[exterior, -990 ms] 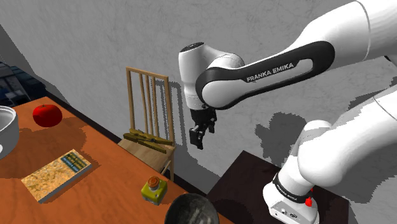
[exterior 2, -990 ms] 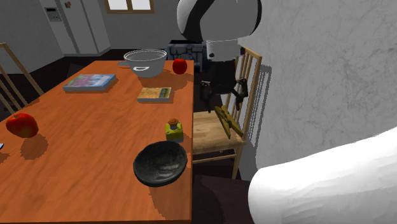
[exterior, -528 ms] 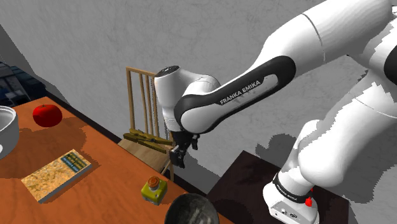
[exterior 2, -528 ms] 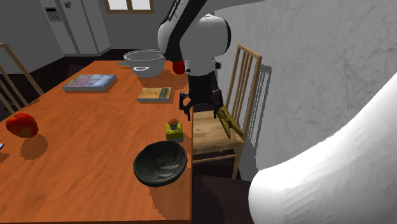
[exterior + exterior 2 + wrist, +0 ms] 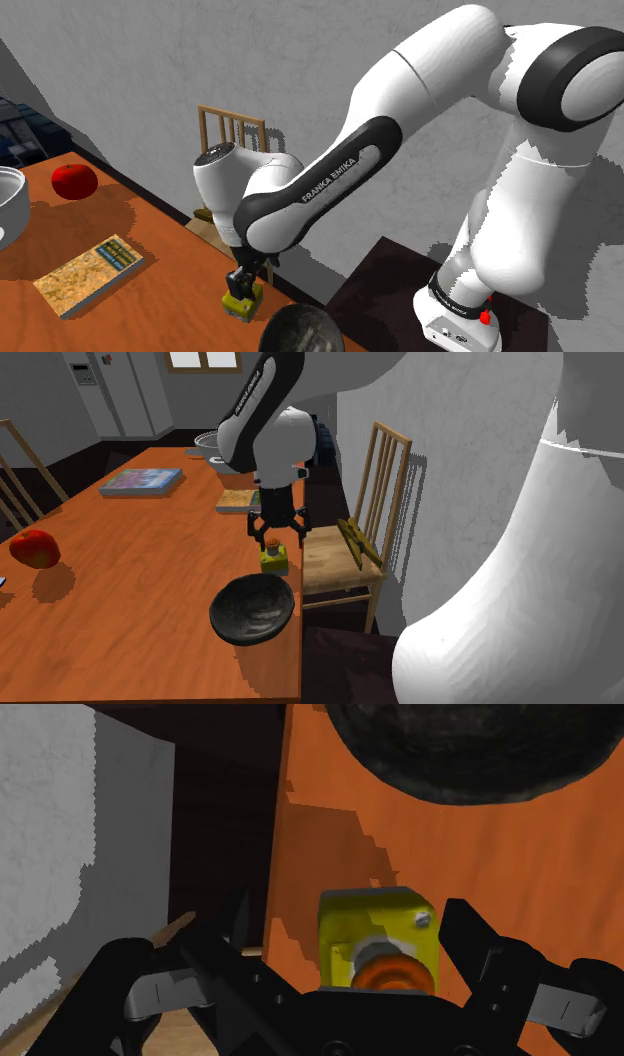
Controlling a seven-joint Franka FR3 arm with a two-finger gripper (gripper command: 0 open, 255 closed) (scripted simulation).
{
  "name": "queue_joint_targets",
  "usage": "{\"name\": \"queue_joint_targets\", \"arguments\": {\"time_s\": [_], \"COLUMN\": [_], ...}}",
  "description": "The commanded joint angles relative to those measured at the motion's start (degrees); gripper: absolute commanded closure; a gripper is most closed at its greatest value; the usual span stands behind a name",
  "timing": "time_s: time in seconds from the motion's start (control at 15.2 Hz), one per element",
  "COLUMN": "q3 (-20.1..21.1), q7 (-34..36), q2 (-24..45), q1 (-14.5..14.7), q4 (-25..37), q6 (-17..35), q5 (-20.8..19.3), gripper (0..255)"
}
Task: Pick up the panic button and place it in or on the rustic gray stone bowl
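Shoulder view: the arm [image 5: 330, 180] rises from the stand [image 5: 455, 318] with its elbow high at the shoulder view's upper right. It then folds down and across toward the left. The forearm slopes down, the wrist sits low over the bench [image 5: 150, 290], and the hand [image 5: 244, 282] points straight down. The hand is right over the panic button [image 5: 240, 304], a yellow box by the bench's long edge next to the chair [image 5: 233, 135]. The dark stone bowl [image 5: 300, 330] is just beside the button, toward the bench corner nearest the stand. A book [image 5: 88, 275] lies mid-bench, and a red apple [image 5: 74, 180] sits farther along, well apart from the button.

Second exterior view: the hand [image 5: 275, 539] is vertical with its fingers spread, one tip on each side of the panic button [image 5: 274, 560]. The button's orange cap sits between the tips. The button stands upright on the bench [image 5: 150, 582], near the edge facing the chair [image 5: 365, 522]. The dark stone bowl [image 5: 252, 610] is near the button, toward the bench's end. An apple [image 5: 35, 548] sits by the opposite long edge.

Wrist view: the hand [image 5: 350, 919] is spread and straddles the panic button [image 5: 378, 936]. One of the fingers [image 5: 215, 954] stands clear of the yellow box with a gap, and the other is close to its side. Contact cannot be told, and nothing is pinched. The dark stone bowl [image 5: 480, 754] lies beyond the button on the orange bench [image 5: 500, 874].
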Motion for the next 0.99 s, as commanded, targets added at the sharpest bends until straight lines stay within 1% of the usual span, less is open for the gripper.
{"name": "queue_joint_targets", "arguments": {"time_s": [0.0, 0.07, 0.59, 0.92], "q3": [0.2, 0.1, -0.6, -0.6], "q7": [2.5, 3.3, 4.5, 4.5], "q2": [4.9, 6.4, 9.5, 9.5], "q1": [1.3, 1.9, 2.7, 2.7], "q4": [3.4, 4.6, 1.9, 1.9], "q6": [1.1, 1.3, 6.8, 6.8], "q5": [-2.2, -2.9, -4.7, -4.7], "gripper": [0, 0, 0, 0]}}
